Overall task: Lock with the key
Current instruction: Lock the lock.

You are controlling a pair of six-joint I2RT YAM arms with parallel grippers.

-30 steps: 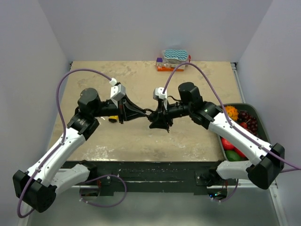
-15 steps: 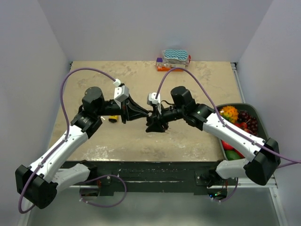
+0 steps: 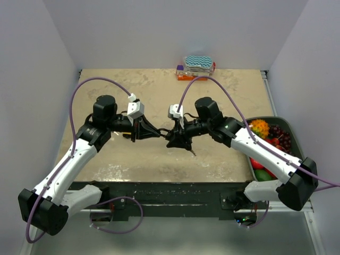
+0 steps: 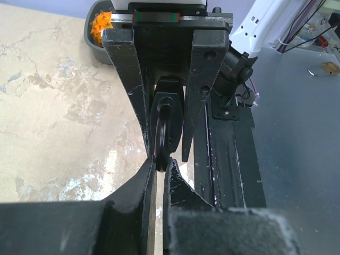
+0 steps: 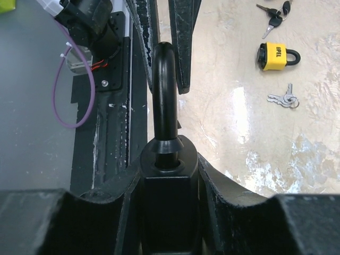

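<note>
My right gripper [image 3: 174,139] is shut on the body of a black padlock [image 5: 166,202], held above the table's middle. Its black shackle [image 5: 164,90] points toward my left gripper [image 3: 158,133], which is shut on the shackle's bend [image 4: 161,146]. In the left wrist view my left gripper [image 4: 161,163] pinches the shackle, with the padlock body [image 4: 169,103] between the right fingers behind it. In the right wrist view my right gripper [image 5: 166,159] flanks the body. Silver keys [image 5: 284,99] and black-headed keys [image 5: 273,13] lie on the table. The padlock's keyhole is hidden.
A yellow padlock [image 5: 276,56] lies on the table under the left arm; it also shows in the top view [image 3: 127,135]. A dark tray [image 3: 295,146] of fruit stands at the right edge. A small patterned box [image 3: 197,65] stands at the back wall.
Both grippers stay joined at the black padlock. The pair has shifted slightly left and down in the view, and a thin thing now shows below the right gripper.
</note>
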